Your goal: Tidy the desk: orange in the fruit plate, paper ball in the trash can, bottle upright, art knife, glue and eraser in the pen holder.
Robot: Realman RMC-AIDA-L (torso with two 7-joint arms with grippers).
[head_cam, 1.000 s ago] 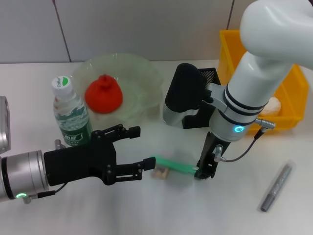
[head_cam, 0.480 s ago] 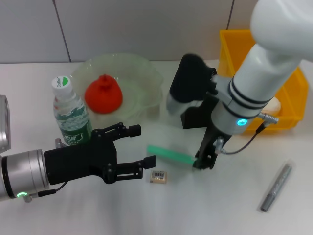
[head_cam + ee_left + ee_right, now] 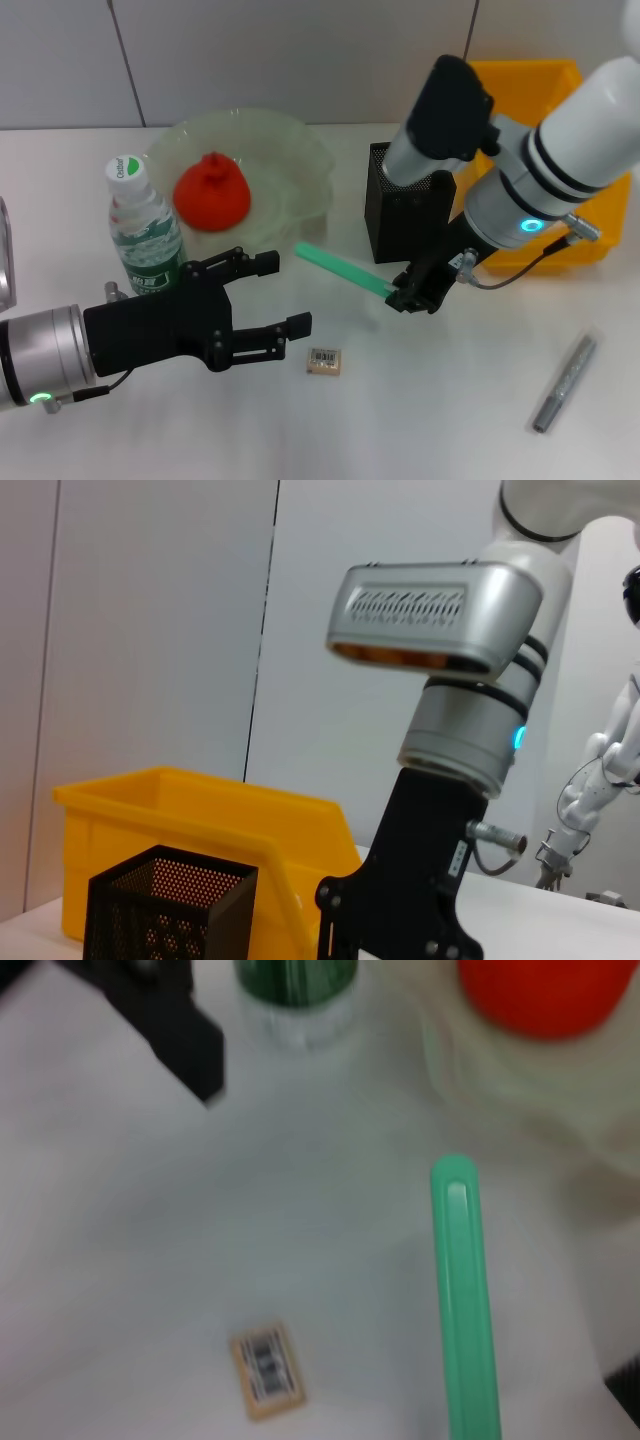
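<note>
the left gripper point(image 3: 268, 300) sits low over the white desk point(image 3: 430, 420) at the left, its black fingers spread apart and holding nothing. just behind it the bottle point(image 3: 145, 233) stands upright on the desk, green label facing front and its cap on top. to the right of the bottle the fruit plate point(image 3: 290, 150) rests near the back of the desk, and the orange point(image 3: 211, 190) lies inside it. the same orange and the foot of the bottle show blurred at the edge of the right wrist view.

in front, just beyond the left gripper's fingertips, the eraser point(image 3: 323, 361) lies flat on the desk with its barcode label up, apart from the fingers.

next comes a slim green stick-like tool, the art knife point(image 3: 342, 269), raised off the desk and slanting from its free end near the fruit plate toward the right gripper point(image 3: 411, 295), which is clamped on its near end. in the right wrist view the art knife point(image 3: 468, 1290) runs across above the desk and the eraser point(image 3: 267, 1369) lies well off to one side of it.

behind the right gripper the pen holder point(image 3: 398, 210) stands upright, and the trash can point(image 3: 560, 150) sits behind and to the right of it, partly hidden by the right arm. the paper ball is hidden. at the far right a grey pen-shaped object point(image 3: 564, 383) lies on the desk, well apart from everything else.
</note>
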